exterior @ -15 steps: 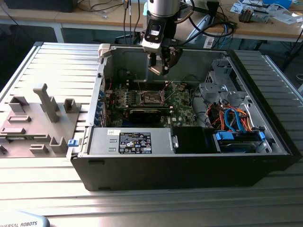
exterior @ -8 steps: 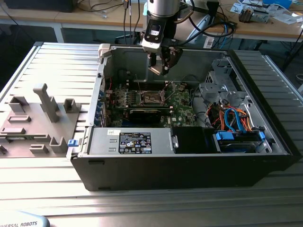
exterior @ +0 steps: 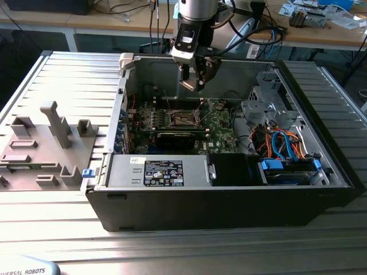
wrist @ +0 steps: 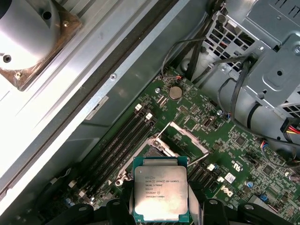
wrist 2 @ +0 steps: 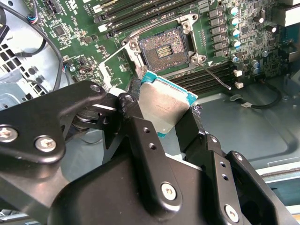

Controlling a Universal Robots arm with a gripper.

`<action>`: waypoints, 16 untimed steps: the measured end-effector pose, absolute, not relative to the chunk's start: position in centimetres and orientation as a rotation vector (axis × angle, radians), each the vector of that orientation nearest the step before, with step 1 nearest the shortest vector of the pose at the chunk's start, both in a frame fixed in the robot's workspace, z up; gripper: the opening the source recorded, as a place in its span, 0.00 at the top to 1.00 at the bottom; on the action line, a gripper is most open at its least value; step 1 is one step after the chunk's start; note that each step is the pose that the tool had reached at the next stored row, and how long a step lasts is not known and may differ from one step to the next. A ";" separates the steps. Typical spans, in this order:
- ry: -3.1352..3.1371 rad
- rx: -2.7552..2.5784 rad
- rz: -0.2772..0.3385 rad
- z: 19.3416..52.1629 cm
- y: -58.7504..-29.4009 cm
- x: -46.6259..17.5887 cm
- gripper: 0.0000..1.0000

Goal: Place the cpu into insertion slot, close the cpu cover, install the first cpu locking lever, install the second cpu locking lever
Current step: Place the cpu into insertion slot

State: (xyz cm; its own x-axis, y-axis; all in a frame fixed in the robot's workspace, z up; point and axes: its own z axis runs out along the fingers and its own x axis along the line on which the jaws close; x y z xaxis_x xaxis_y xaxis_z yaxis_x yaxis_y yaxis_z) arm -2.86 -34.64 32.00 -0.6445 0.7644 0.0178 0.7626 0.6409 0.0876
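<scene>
Risks (judged): the arm works inside the open computer case (exterior: 229,200), near its far wall, so a skewed descent could clip the wall or the motherboard (exterior: 221,129). The gripper (wrist 2: 163,119) is clamped on two opposite edges of the cpu (wrist: 161,190). With an edge grip alone, the chip could twist and land off-square in the insertion slot (wrist 2: 161,49), bending its bare contacts. The raised cpu cover (wrist: 189,137) and a loose locking lever (wrist 2: 215,77) could snag.

Position: the cpu sits between the fingertips, metal top towards the wrist, above the slot and apart from it.
</scene>
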 end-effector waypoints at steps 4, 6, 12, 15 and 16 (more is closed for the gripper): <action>2.825 1.319 0.136 32.0 -34.6 -2.9 0.46; 2.824 1.320 0.136 32.0 -34.6 -2.9 0.46; 2.819 1.330 0.136 32.0 -34.6 -2.9 0.46; 2.816 1.337 0.136 32.0 -34.6 -2.9 0.46; 2.816 1.337 0.136 32.0 -34.6 -2.9 0.46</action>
